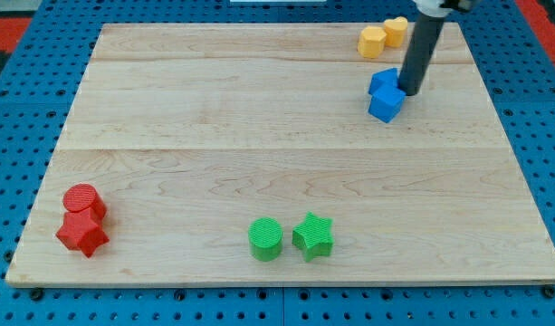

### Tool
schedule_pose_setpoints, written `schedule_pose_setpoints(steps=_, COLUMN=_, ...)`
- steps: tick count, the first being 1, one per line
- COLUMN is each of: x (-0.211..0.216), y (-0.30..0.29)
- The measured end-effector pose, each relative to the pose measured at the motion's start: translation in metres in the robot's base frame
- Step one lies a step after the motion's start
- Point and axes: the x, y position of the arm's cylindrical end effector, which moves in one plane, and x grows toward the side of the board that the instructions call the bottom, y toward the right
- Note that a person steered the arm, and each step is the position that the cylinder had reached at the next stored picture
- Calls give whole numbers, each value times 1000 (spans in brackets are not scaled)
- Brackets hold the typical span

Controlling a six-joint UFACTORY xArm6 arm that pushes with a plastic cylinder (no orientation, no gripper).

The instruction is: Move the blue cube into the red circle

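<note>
Wooden board (259,136), upper right: my tip (410,91), a bare rod gripping nothing, touches the blue cube (387,104) from its right.

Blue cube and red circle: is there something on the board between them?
No. In the camera view, only bare wood lies between the blue cube and the red circle; the green blocks sit below that line.

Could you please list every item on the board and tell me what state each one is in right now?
my tip: down, touching blue cube's right side
blue cube: against another blue block
red circle: touching red star
green circle: beside green star
yellow blocks: paired at top
</note>
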Motion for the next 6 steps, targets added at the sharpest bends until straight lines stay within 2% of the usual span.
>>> schedule_pose_setpoints(steps=1, x=16, y=-32)
schedule_pose_setpoints(steps=2, x=40, y=-34)
schedule_pose_setpoints(steps=4, x=62, y=-3)
schedule_pose_setpoints(steps=5, x=86, y=-17)
schedule_pose_setpoints(steps=6, x=105, y=-84)
